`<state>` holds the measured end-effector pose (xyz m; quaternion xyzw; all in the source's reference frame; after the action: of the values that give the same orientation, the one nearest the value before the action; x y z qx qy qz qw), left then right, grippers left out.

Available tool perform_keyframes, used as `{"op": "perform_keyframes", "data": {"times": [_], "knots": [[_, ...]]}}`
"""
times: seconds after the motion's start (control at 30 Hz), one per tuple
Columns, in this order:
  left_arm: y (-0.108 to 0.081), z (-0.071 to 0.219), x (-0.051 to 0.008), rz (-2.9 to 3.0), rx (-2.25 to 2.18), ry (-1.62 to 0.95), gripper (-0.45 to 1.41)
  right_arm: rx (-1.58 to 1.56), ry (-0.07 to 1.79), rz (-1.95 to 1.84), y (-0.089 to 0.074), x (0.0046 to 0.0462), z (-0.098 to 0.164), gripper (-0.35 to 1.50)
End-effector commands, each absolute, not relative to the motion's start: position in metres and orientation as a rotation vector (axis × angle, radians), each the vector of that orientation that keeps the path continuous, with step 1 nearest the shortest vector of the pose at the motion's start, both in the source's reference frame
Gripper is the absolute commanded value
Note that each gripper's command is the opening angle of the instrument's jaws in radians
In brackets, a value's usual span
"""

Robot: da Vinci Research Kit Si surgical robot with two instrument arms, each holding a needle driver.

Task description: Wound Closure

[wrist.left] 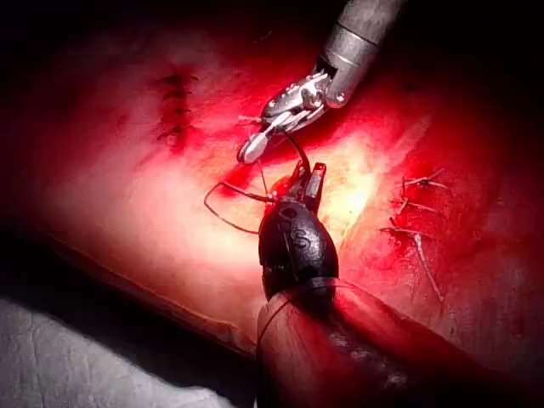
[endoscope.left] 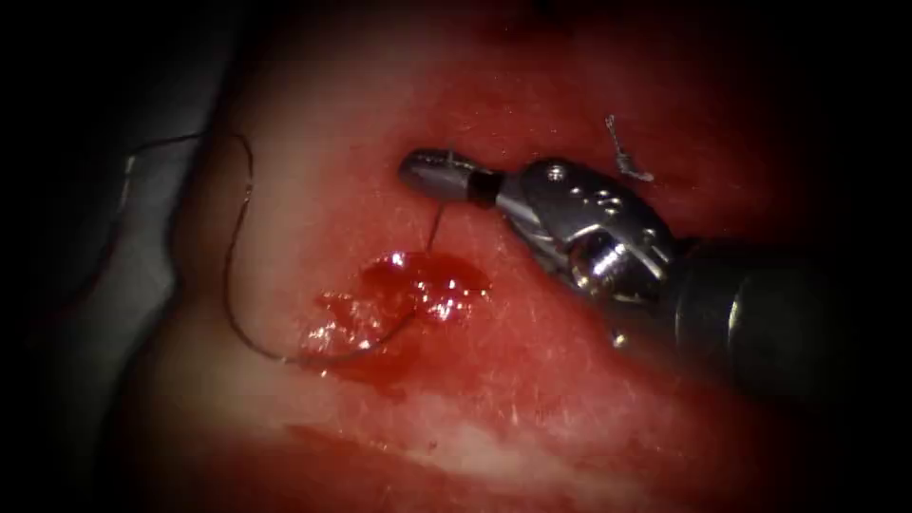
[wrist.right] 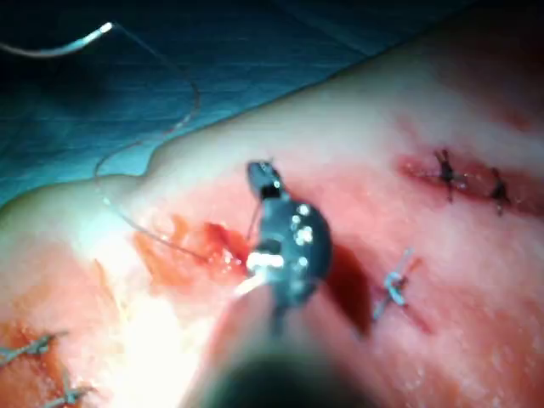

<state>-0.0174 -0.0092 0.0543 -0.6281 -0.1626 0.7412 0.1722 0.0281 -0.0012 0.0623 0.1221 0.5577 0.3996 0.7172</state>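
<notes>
Farthest left, what I take for the needle (wrist.right: 59, 48) is over the blue cloth (wrist.right: 357, 42), off the tissue (endoscope.left: 313, 123) and held by the left tool. I judge it is held there so its point stays clear of the work. From it the thread (endoscope.left: 228, 275) runs onto the tissue in a slack loop left of the cut (endoscope.left: 418, 285), then dips into the red fluid (endoscope.left: 380, 328) pooled there. A short strand rises from the cut to the right tool (endoscope.left: 439, 176). Its jaws are closed on the thread just above the wound, probably to keep that strand taut. To the right of that tool lies a cut end of thread (endoscope.left: 627, 157).

The left wrist view gives me the left tool (wrist.left: 307, 180) away from the cut. Its jaws look slightly parted, and I can see the needle gripped in them. That view also shows finished stitches (wrist.left: 174, 106) on both sides. The right wrist view shows the needle best.
</notes>
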Motion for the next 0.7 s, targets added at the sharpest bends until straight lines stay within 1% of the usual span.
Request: {"op": "perform_keyframes", "data": {"times": [0.03, 0.1, 0.13, 0.17, 0.2, 0.23, 0.3, 0.4, 0.7], "knots": [[-0.0093, 0.0549, -0.0180, 2.102, -1.787, -0.465, -0.45, 0.279, 1.238, 0.879, -0.0013, 0.0288, 0.0629, -0.35], [-0.0094, 0.0550, -0.0181, 2.103, -1.787, -0.463, -0.45, 0.300, 1.249, 0.866, -0.0013, 0.0288, 0.0629, -0.35], [-0.0095, 0.0550, -0.0181, 2.104, -1.787, -0.462, -0.45, 0.311, 1.254, 0.858, -0.0012, 0.0288, 0.0629, -0.06], [-0.0096, 0.0551, -0.0182, 2.105, -1.787, -0.460, -0.45, 0.316, 1.255, 0.857, -0.0012, 0.0287, 0.0628, 0.31], [-0.0098, 0.0553, -0.0182, 2.107, -1.787, -0.458, -0.45, 0.318, 1.255, 0.858, -0.0010, 0.0286, 0.0626, 0.74], [-0.0101, 0.0555, -0.0183, 2.113, -1.786, -0.456, -0.45, 0.320, 1.256, 0.859, -0.0010, 0.0285, 0.0624, 0.96], [-0.0105, 0.0560, -0.0186, 2.110, -1.790, -0.442, -0.45, 0.327, 1.256, 0.861, -0.0007, 0.0283, 0.0619, 1.26], [-0.0116, 0.0571, -0.0192, 2.078, -1.789, -0.433, -0.45, 0.326, 1.256, 0.874, -0.0006, 0.0278, 0.0608, 1.47], [-0.0174, 0.0620, -0.0226, 2.034, -1.702, -0.354, -0.45, 0.341, 1.282, 0.840, -0.0024, 0.0243, 0.0557, 1.47]]}}
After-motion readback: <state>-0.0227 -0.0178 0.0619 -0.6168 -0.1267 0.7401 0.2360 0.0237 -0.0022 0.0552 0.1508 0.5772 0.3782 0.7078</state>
